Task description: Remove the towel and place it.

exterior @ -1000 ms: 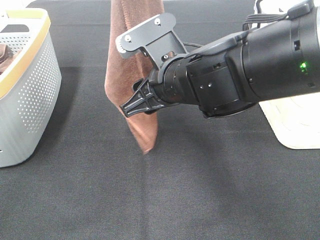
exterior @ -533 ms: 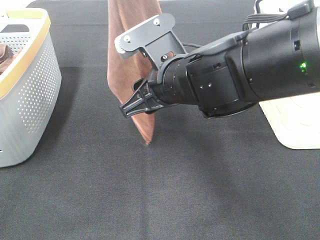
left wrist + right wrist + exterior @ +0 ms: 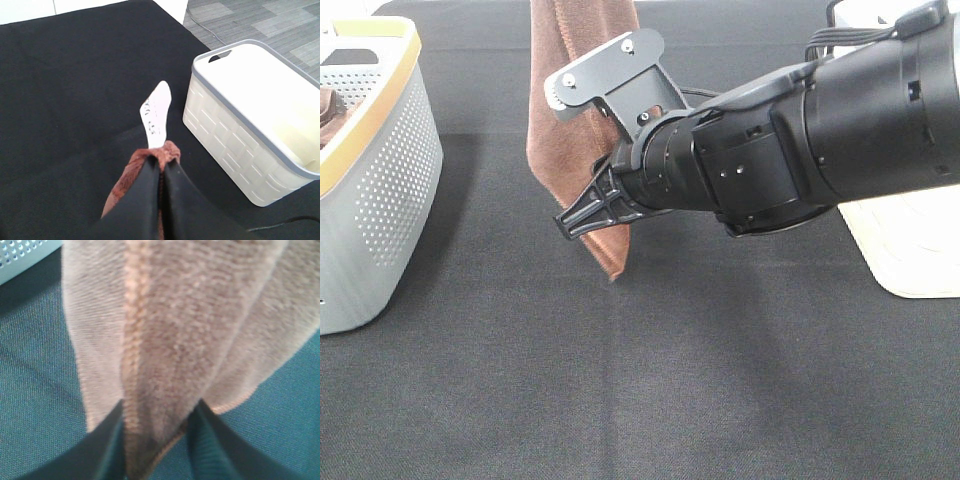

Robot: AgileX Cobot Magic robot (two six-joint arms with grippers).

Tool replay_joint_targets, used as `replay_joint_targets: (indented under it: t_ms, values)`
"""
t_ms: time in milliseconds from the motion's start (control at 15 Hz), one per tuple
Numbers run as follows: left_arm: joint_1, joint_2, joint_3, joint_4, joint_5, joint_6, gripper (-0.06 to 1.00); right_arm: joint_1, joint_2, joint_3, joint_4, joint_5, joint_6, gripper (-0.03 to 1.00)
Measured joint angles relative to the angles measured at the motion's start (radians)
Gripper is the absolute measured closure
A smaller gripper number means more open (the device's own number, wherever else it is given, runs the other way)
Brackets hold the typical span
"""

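Observation:
The reddish-brown towel hangs down from above the top edge of the exterior view, its lower corner just above the black table. In the left wrist view my left gripper is shut on the towel's bunched top, with the white tag sticking out past the fingertips. My right gripper reaches across from the right to the towel's lower part. In the right wrist view its fingers press the towel from both sides, squeezing it narrow.
A grey perforated basket with a yellow rim stands at the left, with a darker brown cloth inside. A white bin stands at the right, also in the left wrist view. Black cloth covers the table.
The towel's lower corner has risen a little and the towel has shifted slightly left. My right gripper has moved slightly left along with it.

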Motion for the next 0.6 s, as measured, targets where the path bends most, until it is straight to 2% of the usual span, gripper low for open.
replay_joint_targets:
  t_ms: [400, 600]
  values:
    - [0.0, 0.0, 0.0, 0.026, -0.007, 0.0, 0.94, 0.0, 0.0, 0.0, 0.0, 0.0, -0.009, 0.68]
    - [0.0, 0.0, 0.0, 0.03, -0.007, 0.0, 0.94, 0.0, 0.0, 0.0, 0.0, 0.0, -0.011, 0.89]
